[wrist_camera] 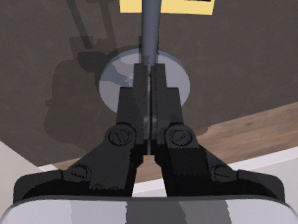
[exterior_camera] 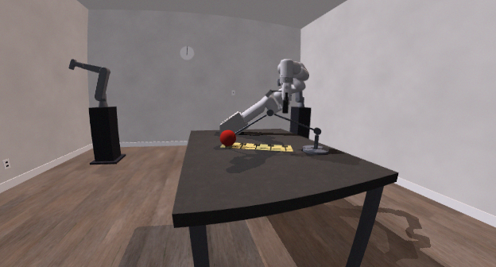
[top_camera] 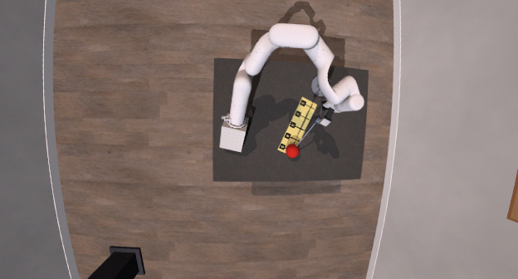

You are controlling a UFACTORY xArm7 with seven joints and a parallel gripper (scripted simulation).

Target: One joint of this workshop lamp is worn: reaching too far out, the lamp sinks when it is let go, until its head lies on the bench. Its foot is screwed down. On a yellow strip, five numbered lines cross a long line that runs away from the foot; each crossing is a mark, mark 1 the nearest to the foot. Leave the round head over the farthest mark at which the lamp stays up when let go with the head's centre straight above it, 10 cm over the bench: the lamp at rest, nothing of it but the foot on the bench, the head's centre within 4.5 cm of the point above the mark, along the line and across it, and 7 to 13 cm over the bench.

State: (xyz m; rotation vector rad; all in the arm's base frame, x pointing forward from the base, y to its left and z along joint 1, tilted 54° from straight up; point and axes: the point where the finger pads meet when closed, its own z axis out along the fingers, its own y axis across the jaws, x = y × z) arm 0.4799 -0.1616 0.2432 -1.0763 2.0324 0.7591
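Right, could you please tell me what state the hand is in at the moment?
Hand: closed, fingers pressed together with nothing between them; the lamp rod shows just beyond the tips, not gripped.
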